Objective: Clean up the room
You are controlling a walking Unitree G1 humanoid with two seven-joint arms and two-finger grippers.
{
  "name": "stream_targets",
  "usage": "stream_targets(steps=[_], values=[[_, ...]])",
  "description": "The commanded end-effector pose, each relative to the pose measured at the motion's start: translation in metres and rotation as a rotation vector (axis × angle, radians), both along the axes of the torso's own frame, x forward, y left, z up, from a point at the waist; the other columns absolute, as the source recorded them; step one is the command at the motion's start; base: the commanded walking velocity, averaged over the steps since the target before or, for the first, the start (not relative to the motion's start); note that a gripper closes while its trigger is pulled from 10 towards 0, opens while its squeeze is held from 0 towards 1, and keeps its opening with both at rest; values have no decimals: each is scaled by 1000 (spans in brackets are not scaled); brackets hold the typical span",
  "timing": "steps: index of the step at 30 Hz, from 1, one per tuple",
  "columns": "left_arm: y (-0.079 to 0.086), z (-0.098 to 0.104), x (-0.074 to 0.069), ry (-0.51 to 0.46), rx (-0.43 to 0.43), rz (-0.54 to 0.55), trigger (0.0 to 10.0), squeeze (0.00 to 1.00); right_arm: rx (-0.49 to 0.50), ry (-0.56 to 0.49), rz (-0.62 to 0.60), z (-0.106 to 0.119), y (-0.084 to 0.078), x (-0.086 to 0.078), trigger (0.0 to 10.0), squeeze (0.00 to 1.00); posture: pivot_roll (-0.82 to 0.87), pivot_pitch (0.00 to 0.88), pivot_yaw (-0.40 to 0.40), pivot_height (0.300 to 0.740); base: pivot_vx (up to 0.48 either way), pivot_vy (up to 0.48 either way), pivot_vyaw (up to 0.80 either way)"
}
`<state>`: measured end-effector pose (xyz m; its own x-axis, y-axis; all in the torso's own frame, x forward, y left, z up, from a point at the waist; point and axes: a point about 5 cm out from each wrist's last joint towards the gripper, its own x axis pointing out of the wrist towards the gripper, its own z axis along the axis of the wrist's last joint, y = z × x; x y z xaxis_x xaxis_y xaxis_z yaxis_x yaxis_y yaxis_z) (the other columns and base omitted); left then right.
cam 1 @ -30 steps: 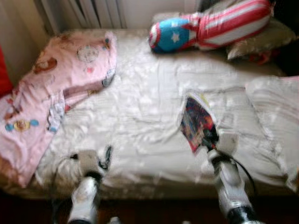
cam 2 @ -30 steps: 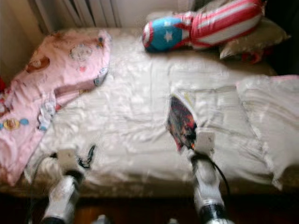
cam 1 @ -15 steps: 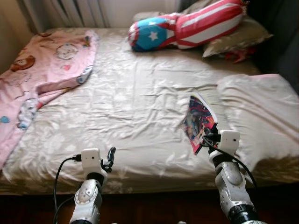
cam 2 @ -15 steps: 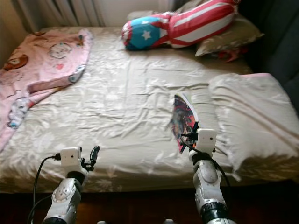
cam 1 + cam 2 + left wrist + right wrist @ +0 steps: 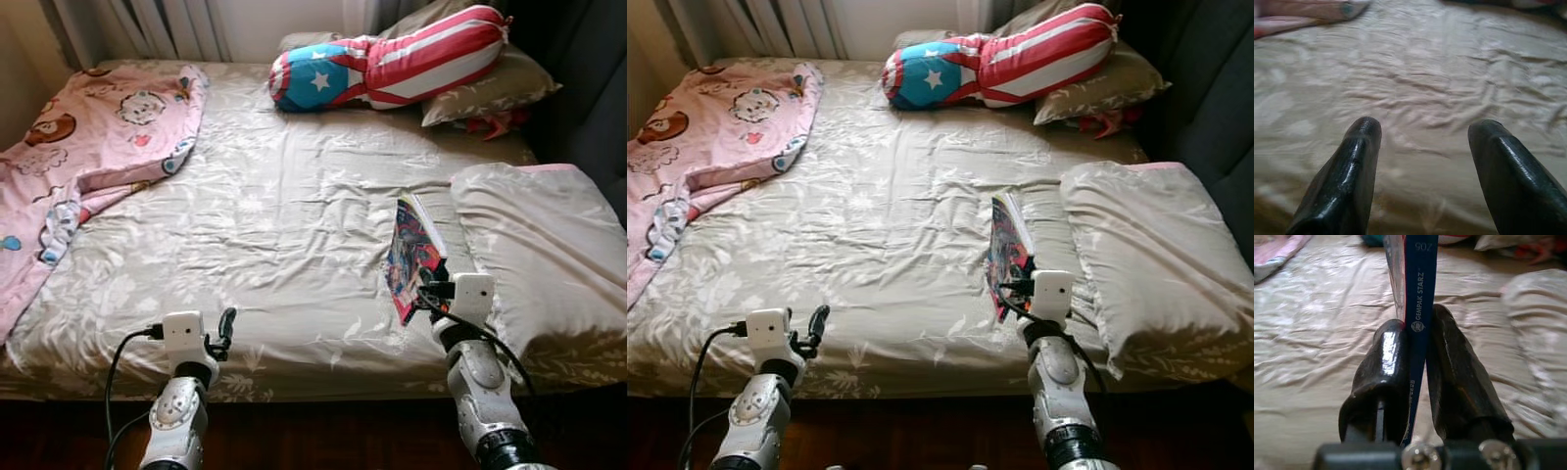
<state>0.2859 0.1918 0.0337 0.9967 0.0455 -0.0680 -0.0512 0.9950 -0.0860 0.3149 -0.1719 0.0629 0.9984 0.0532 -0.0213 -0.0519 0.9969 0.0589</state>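
Right wrist view, right tool [image 5: 1418,350] clamping comic book [image 5: 1419,289] spine, upright edge-on, left tool [image 5: 1422,128] spread

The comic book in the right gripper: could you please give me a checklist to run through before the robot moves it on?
1. Grip closed on the book: ok. In the right wrist view both black fingers press the blue spine of the comic book.
2. Book lifted off the sheet: cannot tell. The right gripper holds the comic book on edge above the bed, but its lower corner may still touch.
3. Grip depth: not ok. Only the bottom of the spine sits between the fingers, so it may swing.
4. Left gripper free: ok. Open, over bare sheet.
5. Nearby obstacles: ok. The pillow lies just to the book's right, apart from it.
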Motion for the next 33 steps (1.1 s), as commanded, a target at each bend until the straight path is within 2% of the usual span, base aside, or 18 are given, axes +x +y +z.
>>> stream_targets(steps=[1,25,33], values=[[4,-6,-5,30,-4,13,10000,0,12,-57,4,11,3,4,10000,0,-30,164,-30,720,266,0,0],[2,-5,-5,22,-1,-2,10000,0,18,-52,2,11,3,5,10000,0,-34,152,-31,720,295,0,0],[3,-4,-6,11,-3,1,10000,0,25,-44,5,8,4,3,10000,0,-35,167,-32,720,0,0,0]])
